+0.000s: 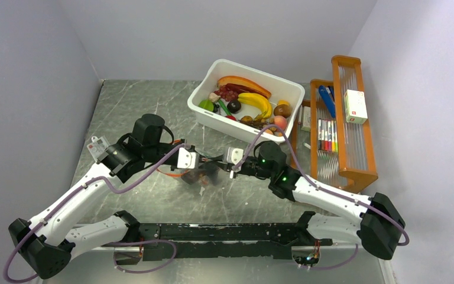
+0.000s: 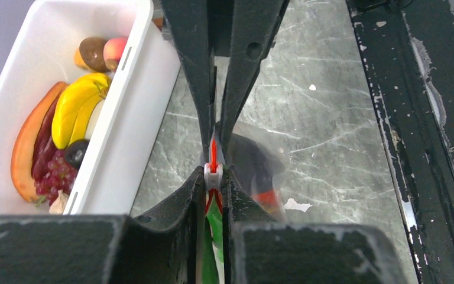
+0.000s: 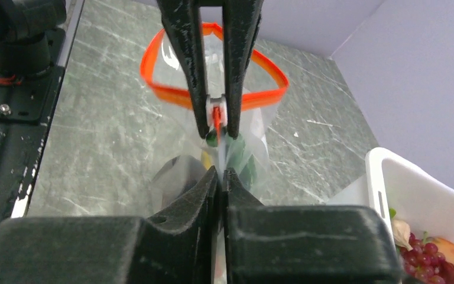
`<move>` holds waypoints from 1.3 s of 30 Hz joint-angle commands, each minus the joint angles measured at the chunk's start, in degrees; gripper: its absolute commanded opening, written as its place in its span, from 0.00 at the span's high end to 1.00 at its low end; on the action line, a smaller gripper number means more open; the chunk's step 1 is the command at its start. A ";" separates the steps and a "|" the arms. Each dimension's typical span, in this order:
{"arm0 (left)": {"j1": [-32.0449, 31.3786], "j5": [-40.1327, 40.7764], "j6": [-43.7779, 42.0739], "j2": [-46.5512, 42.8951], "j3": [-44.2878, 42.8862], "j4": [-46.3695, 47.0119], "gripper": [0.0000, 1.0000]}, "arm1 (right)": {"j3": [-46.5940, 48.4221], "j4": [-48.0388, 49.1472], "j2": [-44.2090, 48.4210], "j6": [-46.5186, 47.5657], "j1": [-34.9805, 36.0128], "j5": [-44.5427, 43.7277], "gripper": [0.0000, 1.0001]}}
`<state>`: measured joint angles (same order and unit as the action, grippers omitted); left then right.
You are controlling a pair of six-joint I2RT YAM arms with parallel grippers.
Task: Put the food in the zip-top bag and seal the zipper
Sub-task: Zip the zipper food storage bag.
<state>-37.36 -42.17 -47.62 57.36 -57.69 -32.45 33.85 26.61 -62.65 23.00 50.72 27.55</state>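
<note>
The clear zip-top bag point(image 1: 204, 173) hangs between my two grippers above the middle of the table. My left gripper point(image 2: 213, 173) is shut on the white slider of the orange-red zipper point(image 2: 213, 151). My right gripper point(image 3: 220, 171) is shut on the bag's clear edge just in front of that slider. In the right wrist view the zipper point(image 3: 260, 100) spreads into an open loop beyond the left fingers point(image 3: 183, 65). Green food point(image 3: 239, 157) and a dark piece point(image 2: 251, 163) sit inside the bag. More toy food point(image 1: 254, 100) lies in the white tub.
The white tub point(image 1: 289, 89) stands at the back middle, close to the grippers; its wall shows in the left wrist view point(image 2: 136, 130). An orange wooden rack point(image 1: 346, 171) with marker pens point(image 1: 328, 136) stands on the right. A black rail point(image 1: 224, 234) runs along the near edge.
</note>
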 commanded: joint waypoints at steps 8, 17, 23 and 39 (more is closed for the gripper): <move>0.32 -2.77 2.56 1.20 -2.34 1.61 0.93 | 5.69 -4.82 -3.58 0.81 -0.77 2.52 0.65; 0.37 -2.83 4.44 1.19 -2.61 1.90 0.65 | 4.79 0.85 -4.06 -3.29 -0.79 4.12 1.00; 0.37 -3.54 6.18 -0.25 -1.37 3.84 0.54 | 4.70 0.71 -3.77 -2.88 -0.72 5.21 1.00; 0.37 0.43 5.06 -0.93 -1.91 0.32 0.93 | -2.00 10.44 0.87 -7.69 -1.04 2.03 1.00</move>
<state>-37.28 -44.93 -42.15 58.81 -58.83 -30.89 35.05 29.19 -65.49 17.85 50.19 30.44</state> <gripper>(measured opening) 0.101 0.005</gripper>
